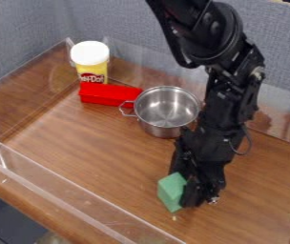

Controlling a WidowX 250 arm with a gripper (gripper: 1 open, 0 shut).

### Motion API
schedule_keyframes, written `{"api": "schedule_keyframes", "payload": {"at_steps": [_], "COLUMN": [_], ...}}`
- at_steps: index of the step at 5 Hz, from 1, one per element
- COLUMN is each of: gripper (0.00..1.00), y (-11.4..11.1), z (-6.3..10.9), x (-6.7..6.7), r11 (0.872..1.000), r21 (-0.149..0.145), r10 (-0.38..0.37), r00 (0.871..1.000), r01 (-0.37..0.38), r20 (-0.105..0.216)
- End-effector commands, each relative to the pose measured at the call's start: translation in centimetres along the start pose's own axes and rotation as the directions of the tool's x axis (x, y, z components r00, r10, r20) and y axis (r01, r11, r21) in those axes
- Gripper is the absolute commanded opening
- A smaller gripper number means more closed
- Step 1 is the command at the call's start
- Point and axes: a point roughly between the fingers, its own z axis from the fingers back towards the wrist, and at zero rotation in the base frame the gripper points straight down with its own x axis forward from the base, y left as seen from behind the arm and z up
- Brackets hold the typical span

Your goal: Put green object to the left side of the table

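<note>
One green block, small, matte, slightly tilted; held in the black pincer, at the near part of the surface, right of centre in the view. Grip closed on the block, with part of one side hidden behind the dark fingers. One robot arm, black, jointed; reaching down from the top of the view, just beside the pot. One steel pot, round, open-topped, two small side handles; upright, beyond the green block and well apart from it. One red block, rectangular, lying flat between pot and tub. One tub, yellow with white lid, marked Play-Doh; upright, just behind the red block. One surface, glossy brown wood grain, bordered by low clear walls. One grey panel, speckled, behind everything.
</note>
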Motion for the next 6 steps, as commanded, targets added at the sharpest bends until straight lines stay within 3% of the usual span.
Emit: {"api": "schedule_keyframes", "payload": {"at_steps": [1,6], "gripper": [0.0,0.0], "y": [0.89,1.75], "z": [0.99,0.89], "x": [0.14,-0.34], "r11": [1.0,0.999], "r21": [0.019,0.036], "r10": [0.012,-0.007], "r00": [0.999,0.999], "r01": [-0.013,0.005], "r20": [0.039,0.038]}}
